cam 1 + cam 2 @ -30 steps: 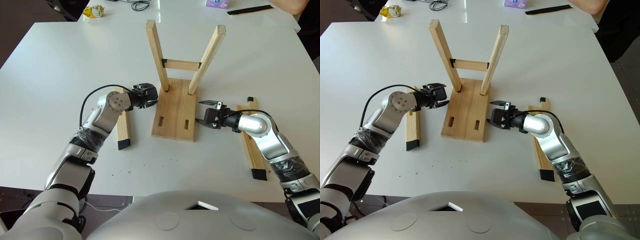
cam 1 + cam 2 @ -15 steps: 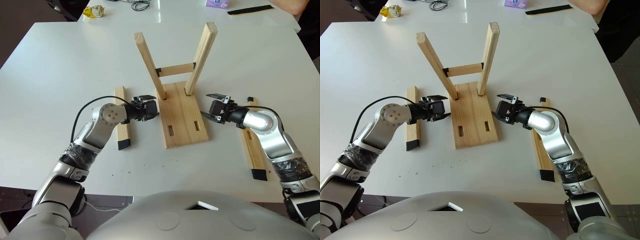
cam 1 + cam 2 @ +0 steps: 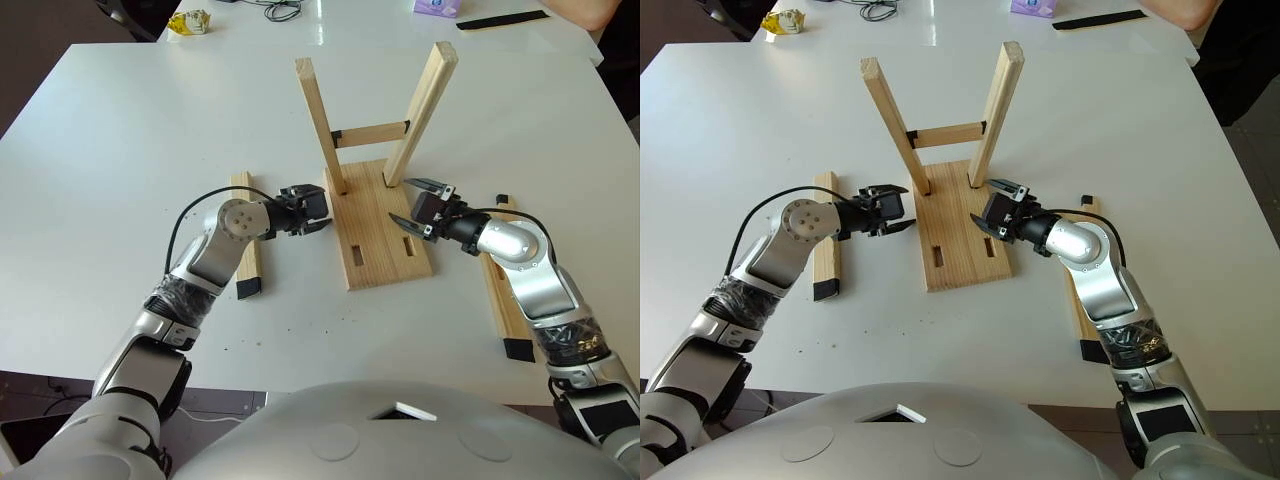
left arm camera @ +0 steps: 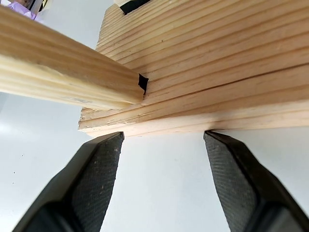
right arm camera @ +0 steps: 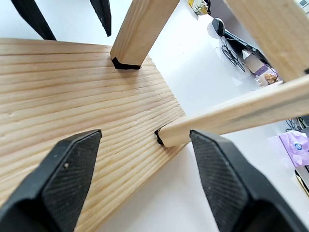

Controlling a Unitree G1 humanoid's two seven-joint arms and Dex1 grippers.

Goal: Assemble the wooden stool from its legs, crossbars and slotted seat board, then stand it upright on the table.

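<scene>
Left eye view: upturned stool between two open pincers

The seat board [image 3: 385,240] lies flat mid-tabletop [image 3: 120,130]. Two legs [image 3: 320,125] rise from its far slots, joined by a crossbar [image 3: 372,133]. The left pincer [image 3: 322,208] gapes wide at the board's left edge, and the right pincer [image 3: 398,199] gapes wide over its right edge. The left loose piece [image 3: 246,268] and the right loose piece [image 3: 508,315] lie flat alongside.

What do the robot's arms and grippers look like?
The left arm and right arm have rounded silver shells with dark wrapped bands. A black cable loops off the left one. The left gripper and right gripper are black, with tapered fingers, pads cross-hatched.
</scene>
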